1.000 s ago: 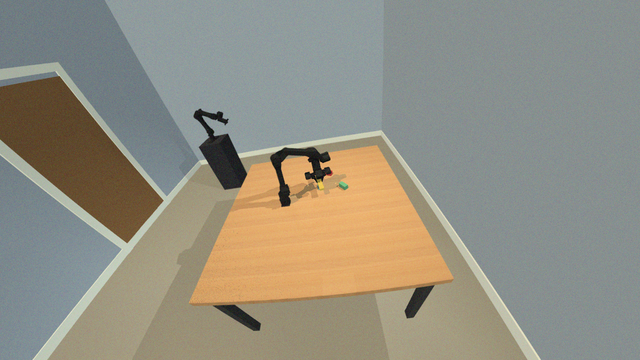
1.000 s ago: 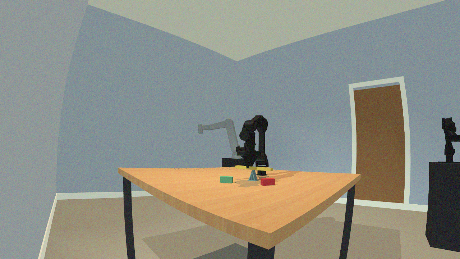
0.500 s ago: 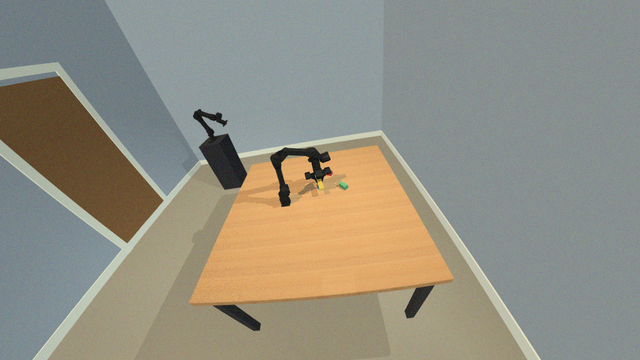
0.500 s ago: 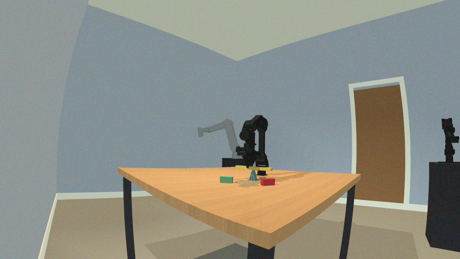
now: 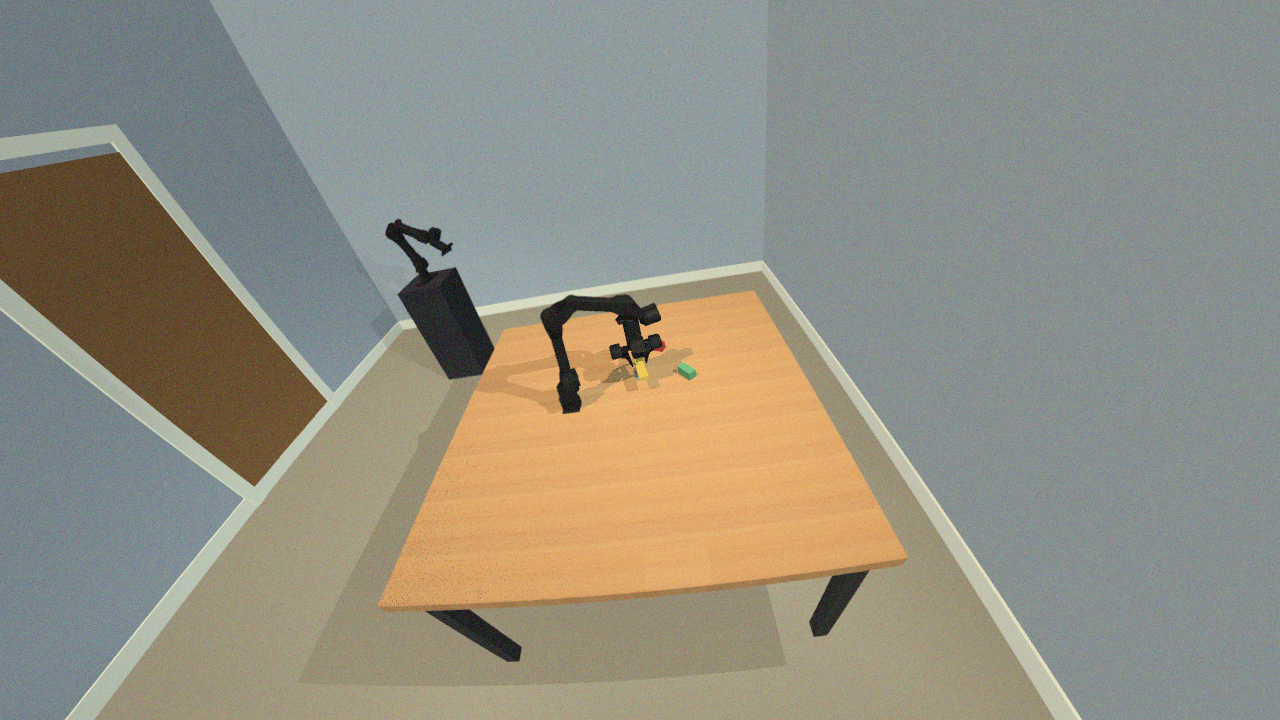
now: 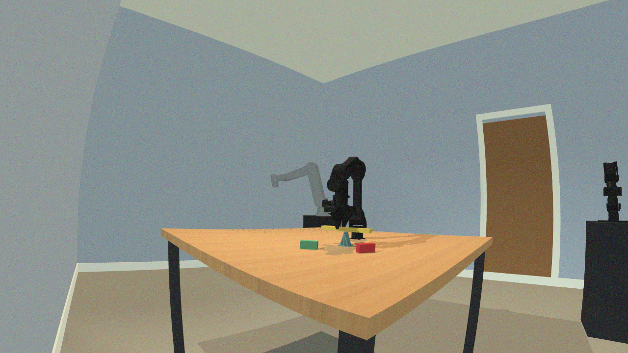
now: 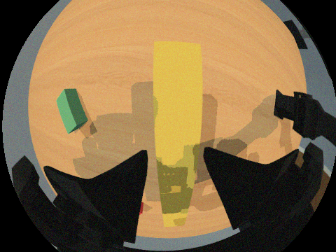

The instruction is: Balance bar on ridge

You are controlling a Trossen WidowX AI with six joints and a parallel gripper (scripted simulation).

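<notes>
The yellow bar (image 5: 640, 368) (image 6: 356, 229) (image 7: 178, 94) lies across the tip of the small teal ridge (image 6: 345, 240), about level, with both ends off the table (image 5: 626, 501) (image 6: 307, 272). My gripper (image 5: 637, 358) (image 6: 340, 224) (image 7: 176, 154) is open and hangs right over the bar's middle. In the wrist view the two black fingers stand on either side of the bar with a gap of table showing at each side. The ridge is hidden under the bar in the wrist view.
A green block (image 5: 686, 370) (image 6: 309, 244) (image 7: 71, 110) lies on one side of the ridge and a red block (image 6: 365, 247) on the other. A black pedestal (image 5: 444, 322) (image 6: 606, 281) with a second arm stands off the table.
</notes>
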